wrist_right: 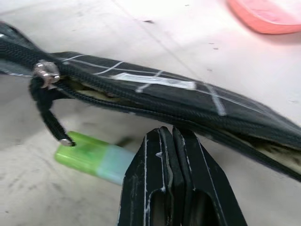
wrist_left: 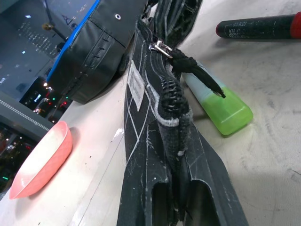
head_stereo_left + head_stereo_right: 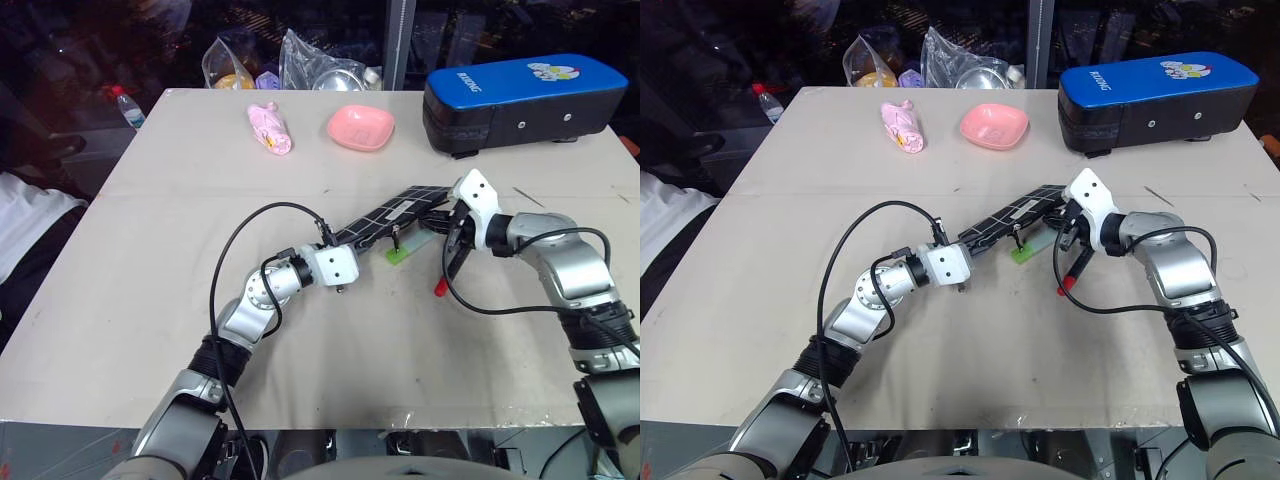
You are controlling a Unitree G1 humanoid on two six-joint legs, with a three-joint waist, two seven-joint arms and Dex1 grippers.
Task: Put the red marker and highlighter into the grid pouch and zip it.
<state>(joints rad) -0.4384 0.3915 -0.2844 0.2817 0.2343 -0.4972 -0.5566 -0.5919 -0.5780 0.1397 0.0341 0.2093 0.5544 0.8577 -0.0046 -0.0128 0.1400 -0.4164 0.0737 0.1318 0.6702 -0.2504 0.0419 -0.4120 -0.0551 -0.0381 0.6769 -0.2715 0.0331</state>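
The grid pouch (image 3: 388, 215) lies slanted at mid-table, its zipper pull and cord (image 2: 162, 47) near the middle. My left gripper (image 2: 181, 183) is shut on the pouch's near end. My right gripper (image 1: 167, 134) is shut with nothing between its fingers, its tips just in front of the pouch's far part (image 1: 188, 103), where the zip edge gapes a little. The green highlighter (image 3: 405, 254) lies on the table right beside the pouch. The red marker (image 3: 447, 270) rests on the table under my right wrist, red end nearest me.
A big black case with a blue top (image 3: 520, 100) stands at the back right. A pink bowl (image 3: 360, 128) and a pink wrapped item (image 3: 270, 130) sit at the back, with plastic bags (image 3: 300, 65) at the far edge.
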